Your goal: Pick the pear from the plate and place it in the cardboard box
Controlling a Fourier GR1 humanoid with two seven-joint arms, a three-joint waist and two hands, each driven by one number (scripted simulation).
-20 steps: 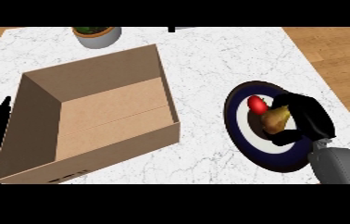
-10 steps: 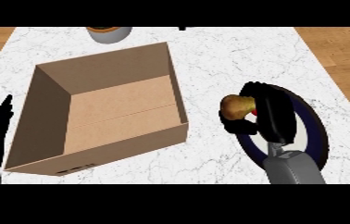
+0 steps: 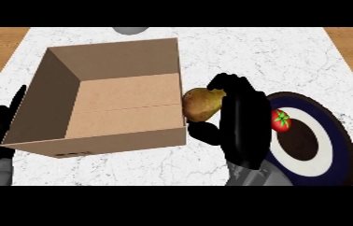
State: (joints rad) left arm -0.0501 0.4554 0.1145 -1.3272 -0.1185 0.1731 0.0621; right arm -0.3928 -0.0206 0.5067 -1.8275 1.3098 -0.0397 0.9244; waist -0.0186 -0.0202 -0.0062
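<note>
The open brown cardboard box [image 3: 103, 101] sits on the white marbled counter [image 3: 276, 57], and its flat floor shows nothing inside. The black right hand [image 3: 241, 122] curls its fingers and thumb around the yellow-brown pear [image 3: 202, 103], which hangs just beside the box's right wall, seemingly against its rim. Right of the hand lies the round dark-blue plate with a white ring [image 3: 324, 141], with a small red tomato [image 3: 280, 120] on it. The black left hand [image 3: 10, 113] shows at the left edge, fingers straight.
</note>
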